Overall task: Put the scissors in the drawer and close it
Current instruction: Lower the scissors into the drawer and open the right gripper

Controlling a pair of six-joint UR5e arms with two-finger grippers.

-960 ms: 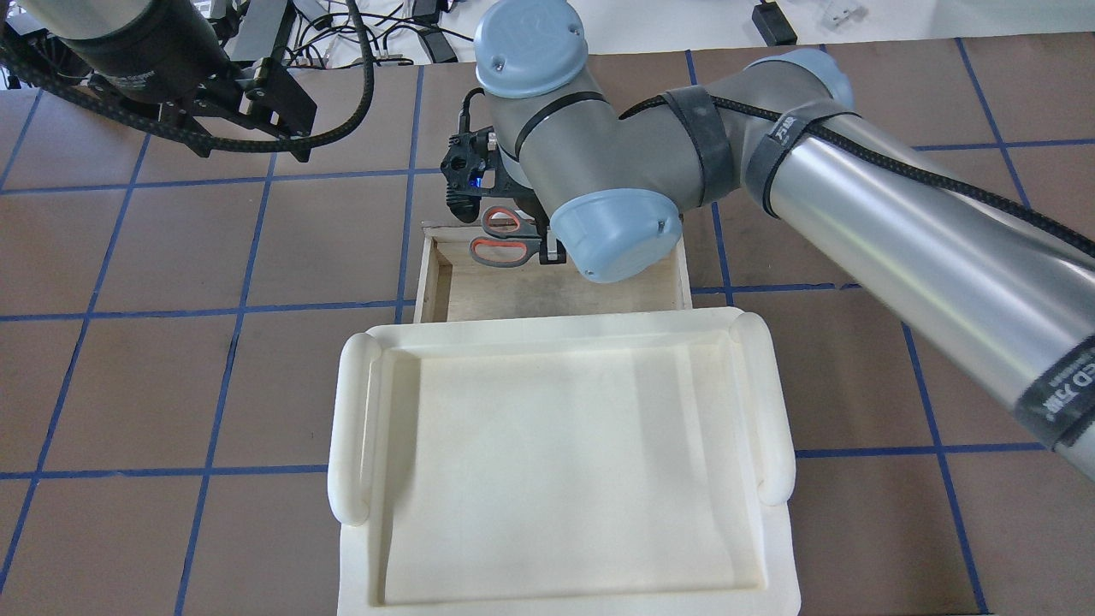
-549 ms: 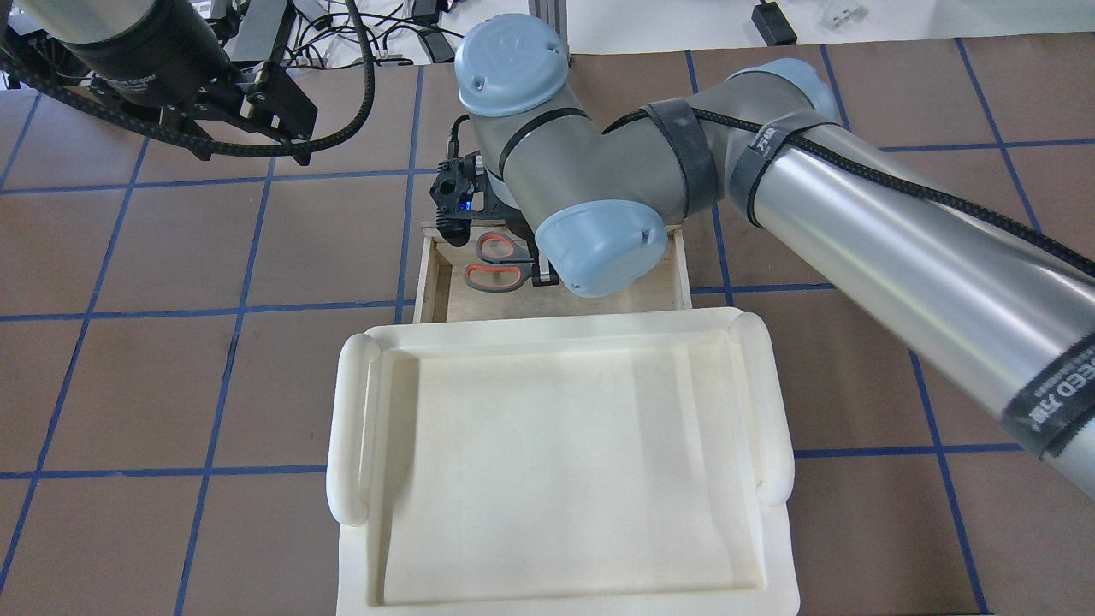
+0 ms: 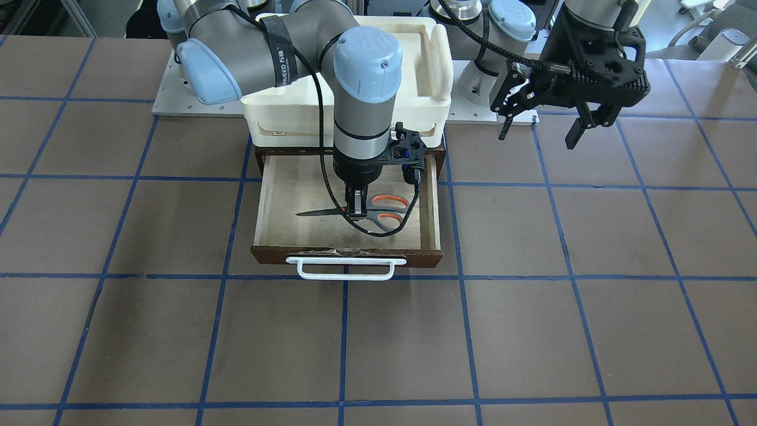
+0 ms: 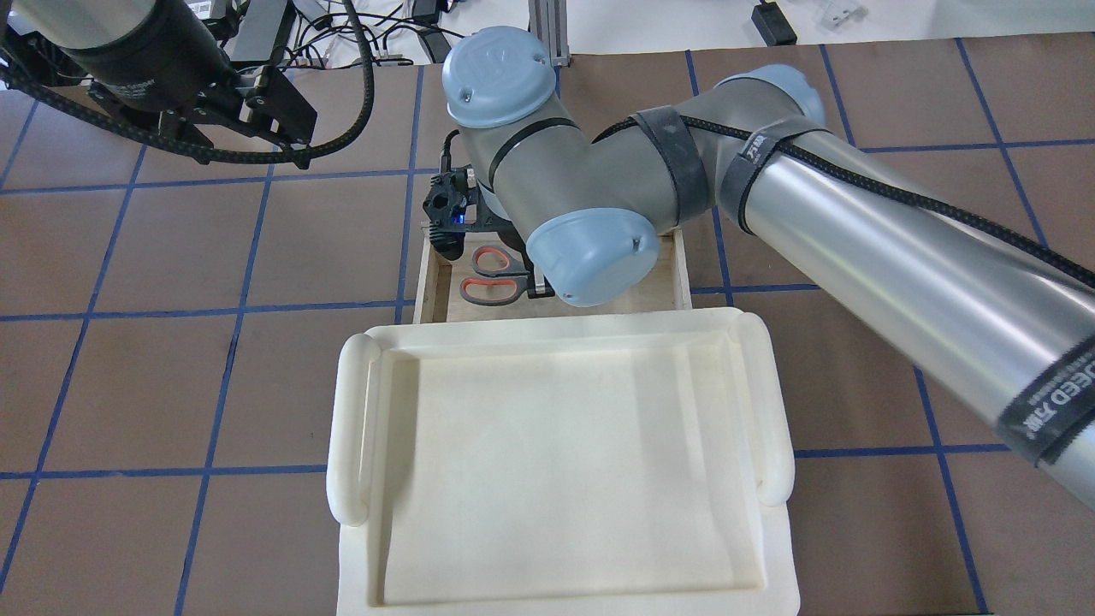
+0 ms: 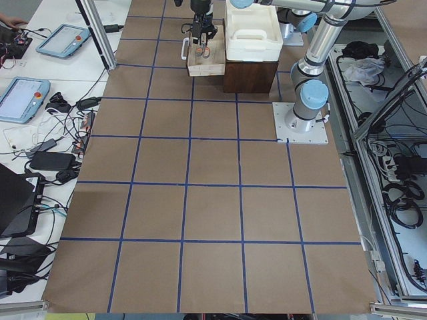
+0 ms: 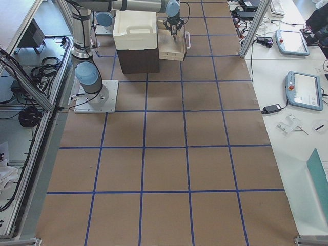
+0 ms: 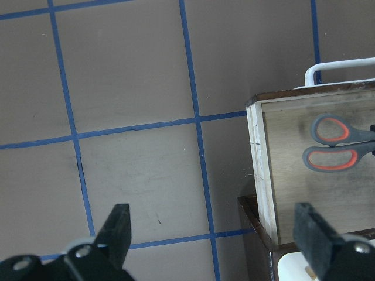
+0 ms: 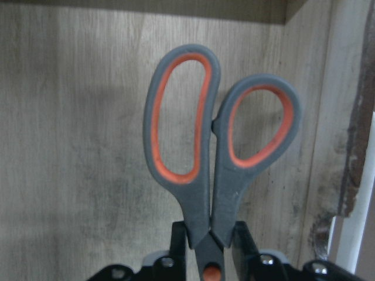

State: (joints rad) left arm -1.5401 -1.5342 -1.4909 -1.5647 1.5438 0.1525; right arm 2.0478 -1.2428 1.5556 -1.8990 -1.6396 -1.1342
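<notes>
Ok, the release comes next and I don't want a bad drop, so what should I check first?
1. The scissors are inside the walls of the drawer: ok.
2. The right gripper has its jaws shut on the scissors near the pivot: ok.
3. The scissors rest on the drawer floor: cannot tell.
4. The left gripper is open and away from the drawer: ok.
5. The white handle is unobstructed for closing: ok.

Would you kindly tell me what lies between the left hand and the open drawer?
Only bare brown table, crossed by a blue tape line, lies between the left hand and the drawer; the front-facing view shows it.
</notes>
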